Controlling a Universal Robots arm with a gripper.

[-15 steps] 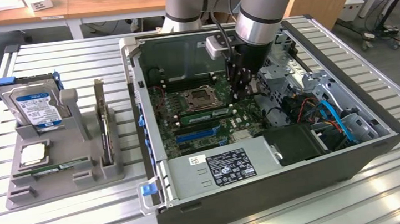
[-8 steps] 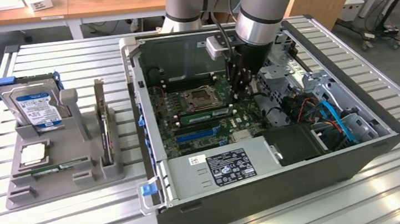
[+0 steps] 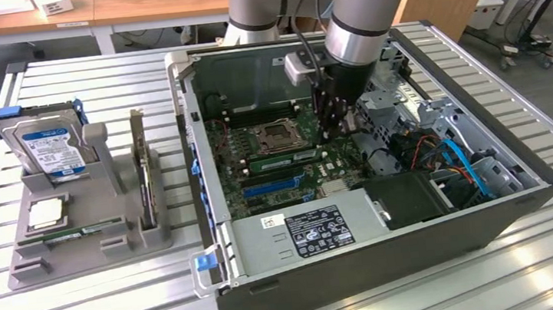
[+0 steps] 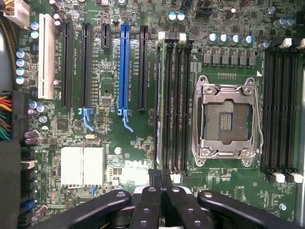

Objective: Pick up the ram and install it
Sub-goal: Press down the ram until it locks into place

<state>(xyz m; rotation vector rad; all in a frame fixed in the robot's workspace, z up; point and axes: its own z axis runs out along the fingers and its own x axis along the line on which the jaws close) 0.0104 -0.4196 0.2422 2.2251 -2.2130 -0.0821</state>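
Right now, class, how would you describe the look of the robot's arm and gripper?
The arm is a silver-grey tube with light-blue joint caps; a black cable runs down it. The gripper is black, with dark linked fingers.

Bright, even light; soft shadows, slight blur

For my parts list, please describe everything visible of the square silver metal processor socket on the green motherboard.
The square silver metal processor socket lies flat on the green motherboard, between two banks of black memory slots. Its shiny frame surrounds a dark square contact field; no chip sits in it. Nothing touches it.
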